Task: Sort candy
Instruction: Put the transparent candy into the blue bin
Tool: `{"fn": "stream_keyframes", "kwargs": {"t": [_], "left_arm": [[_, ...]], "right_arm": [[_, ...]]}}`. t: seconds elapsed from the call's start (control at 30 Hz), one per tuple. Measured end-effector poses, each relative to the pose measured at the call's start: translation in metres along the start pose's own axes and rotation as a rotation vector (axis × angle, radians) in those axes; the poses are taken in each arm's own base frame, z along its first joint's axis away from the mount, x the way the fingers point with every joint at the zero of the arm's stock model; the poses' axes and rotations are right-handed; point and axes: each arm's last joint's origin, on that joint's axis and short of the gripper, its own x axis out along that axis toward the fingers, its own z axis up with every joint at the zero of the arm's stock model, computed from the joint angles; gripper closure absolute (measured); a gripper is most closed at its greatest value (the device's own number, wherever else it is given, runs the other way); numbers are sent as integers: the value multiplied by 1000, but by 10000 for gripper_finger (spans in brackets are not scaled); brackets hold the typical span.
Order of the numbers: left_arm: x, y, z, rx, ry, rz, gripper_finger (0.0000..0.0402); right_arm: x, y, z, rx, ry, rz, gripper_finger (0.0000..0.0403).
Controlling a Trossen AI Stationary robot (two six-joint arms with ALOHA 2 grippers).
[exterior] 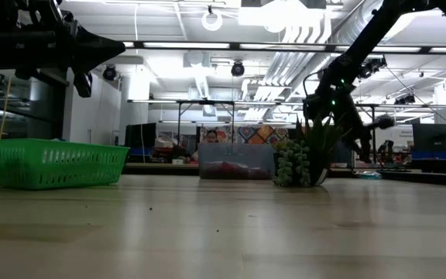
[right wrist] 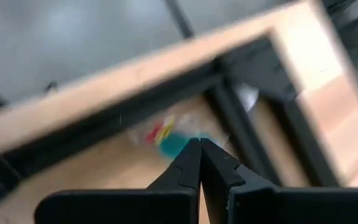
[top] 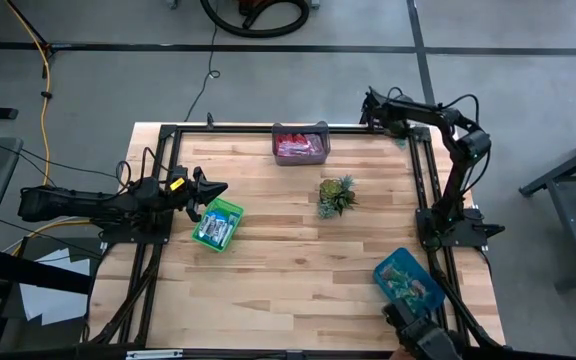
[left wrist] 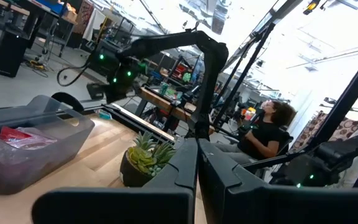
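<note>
Three bins hold the candy (top: 299, 147): red and pink pieces in the clear grey bin (top: 300, 143) at the far edge of the table (top: 288, 260), blue-and-white ones in the green basket (top: 217, 224) on the left, mixed wrappers in the blue bin (top: 408, 279) at the near right. A few more sweets, red, yellow and teal, lying at the far right corner beside the dark frame rail (right wrist: 229, 124), blurred in the right wrist view. Small spiky green plant (top: 336, 196) standing between the grey bin and the blue bin, right of centre.

Left gripper (top: 218, 189) held level high above the green basket's far edge, fingers (left wrist: 185, 168) pressed together, holding nothing. Right gripper (top: 370, 106) reaching over the far right corner, fingertips (right wrist: 191, 158) likewise closed tight and empty, above the loose sweets.

Person in dark clothing (left wrist: 267, 134) seated beyond the table.
</note>
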Motion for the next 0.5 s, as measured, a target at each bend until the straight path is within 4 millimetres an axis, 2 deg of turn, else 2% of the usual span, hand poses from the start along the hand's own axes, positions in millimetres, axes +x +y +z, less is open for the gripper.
{"fn": "stream_keyframes", "kwargs": {"t": [0.13,0.33,0.43,0.5], "left_arm": [[0,0,0,0,0,0,401],[0,0,0,1,4,3,401],[0,1,-1,2,10,6,401],[0,1,-1,2,14,7,401]], "right_arm": [[22,-2,-17,29,48,27,402],[24,1,-12,164,-37,30,403],[26,5,-18,112,-72,-12,403],[25,10,-21,-4,-94,-9,403]]}}
